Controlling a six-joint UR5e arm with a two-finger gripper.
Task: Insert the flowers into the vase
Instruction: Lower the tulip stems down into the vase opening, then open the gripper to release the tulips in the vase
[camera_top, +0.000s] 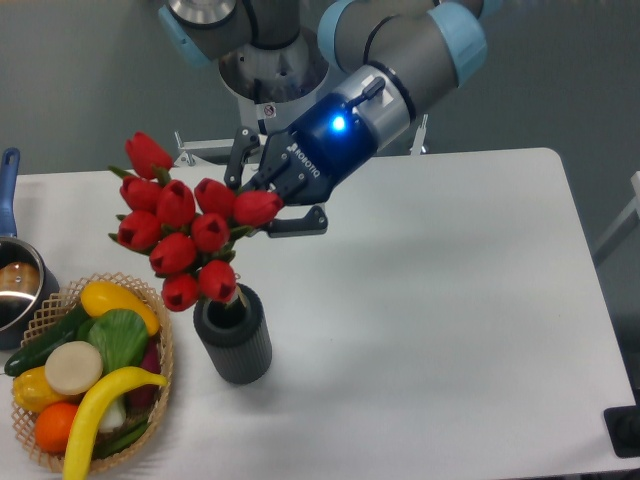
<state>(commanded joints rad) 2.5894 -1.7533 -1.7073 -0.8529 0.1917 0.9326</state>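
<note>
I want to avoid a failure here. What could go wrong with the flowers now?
1. The flowers lean left over the vase, with the lowest buds at its mouth; they may catch on the rim instead of entering.
2. Pushing down could tip the vase toward the fruit basket close beside it.
3. The gripper jaws hold the bunch at one side, so it could slip.

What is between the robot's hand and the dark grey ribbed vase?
In the fixed camera view, the bunch of red tulips fills that stretch: the hand grips it near the top, and the lowest buds hang just over the mouth of the dark grey ribbed vase.
</note>
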